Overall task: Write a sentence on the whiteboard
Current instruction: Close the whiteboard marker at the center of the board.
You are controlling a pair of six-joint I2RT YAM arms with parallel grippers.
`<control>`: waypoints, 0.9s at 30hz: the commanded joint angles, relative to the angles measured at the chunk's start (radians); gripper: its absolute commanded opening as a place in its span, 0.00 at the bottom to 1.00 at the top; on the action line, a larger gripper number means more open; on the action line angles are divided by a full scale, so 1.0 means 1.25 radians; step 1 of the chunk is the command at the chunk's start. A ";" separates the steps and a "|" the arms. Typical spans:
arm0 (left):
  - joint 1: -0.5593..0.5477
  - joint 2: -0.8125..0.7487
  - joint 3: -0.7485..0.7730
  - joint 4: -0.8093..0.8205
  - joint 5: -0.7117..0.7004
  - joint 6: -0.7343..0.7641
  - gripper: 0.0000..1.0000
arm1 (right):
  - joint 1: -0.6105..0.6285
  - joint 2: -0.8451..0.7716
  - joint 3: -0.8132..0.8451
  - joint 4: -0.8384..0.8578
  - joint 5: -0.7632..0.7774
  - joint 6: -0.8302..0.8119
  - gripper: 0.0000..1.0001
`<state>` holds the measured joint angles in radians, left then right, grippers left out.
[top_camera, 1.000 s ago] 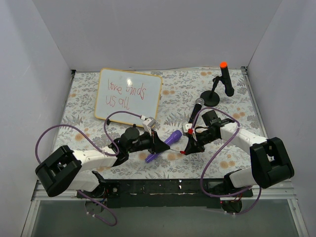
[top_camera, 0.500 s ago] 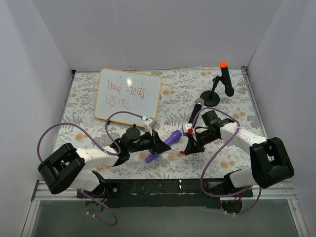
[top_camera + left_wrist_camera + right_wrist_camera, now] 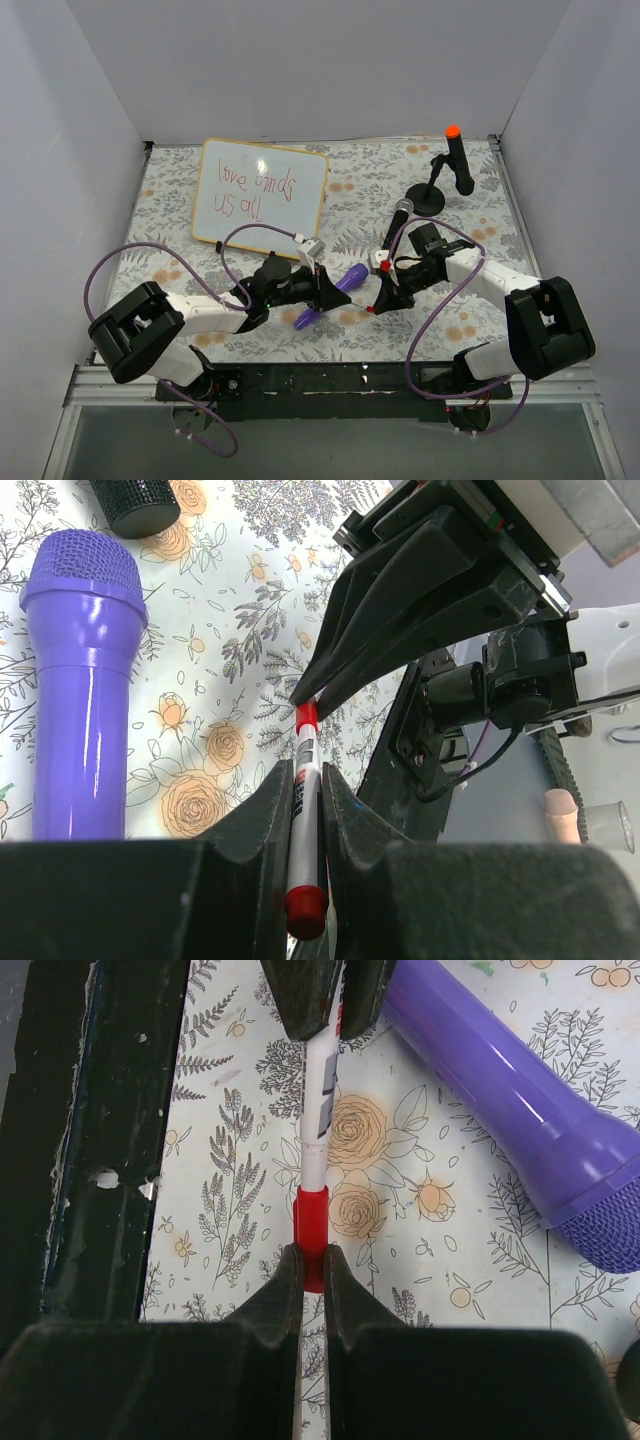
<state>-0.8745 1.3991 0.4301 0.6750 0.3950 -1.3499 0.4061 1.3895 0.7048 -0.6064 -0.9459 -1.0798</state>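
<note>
Top view: the whiteboard [image 3: 262,197] is sitting at 11 o'clock on the floral table [image 3: 360,190] with the sentence [image 3: 255,190] showing in red. The left gripper [image 3: 340,294] and right gripper [image 3: 380,299] are meeting tip to tip near 6 o'clock, well apart from the board. Left wrist: the left jaws are pinching narrow on a marker [image 3: 303,820] barrel, and a purple microphone [image 3: 80,680] is lying at 9 o'clock. Right wrist: the right jaws are clamping the marker's red cap [image 3: 311,1222], with the barrel running toward 12 o'clock.

Gloss and matt
The purple microphone [image 3: 80,710] is glossy plastic; the whiteboard [image 3: 295,215] gleams, framed in light wood; the floral table [image 3: 360,190] covering looks matt.
</note>
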 commanded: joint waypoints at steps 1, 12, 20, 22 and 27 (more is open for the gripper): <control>-0.011 0.010 0.029 0.031 0.010 0.005 0.00 | 0.003 0.001 0.002 -0.005 -0.029 -0.001 0.01; -0.065 0.081 0.028 0.136 -0.032 0.027 0.00 | 0.003 0.003 0.018 -0.019 -0.054 0.001 0.01; -0.085 0.158 0.034 0.202 -0.030 0.039 0.00 | 0.000 -0.010 0.019 -0.025 -0.064 0.000 0.01; -0.087 0.162 0.029 0.215 -0.033 0.045 0.00 | 0.000 -0.010 0.019 -0.025 -0.063 -0.003 0.01; -0.086 0.153 0.027 0.205 -0.051 0.074 0.00 | 0.000 -0.006 0.012 -0.014 -0.048 0.002 0.01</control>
<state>-0.9600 1.5959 0.4412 0.9150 0.3485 -1.3083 0.3950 1.3922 0.7048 -0.6724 -0.8886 -1.0771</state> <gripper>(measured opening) 0.109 0.087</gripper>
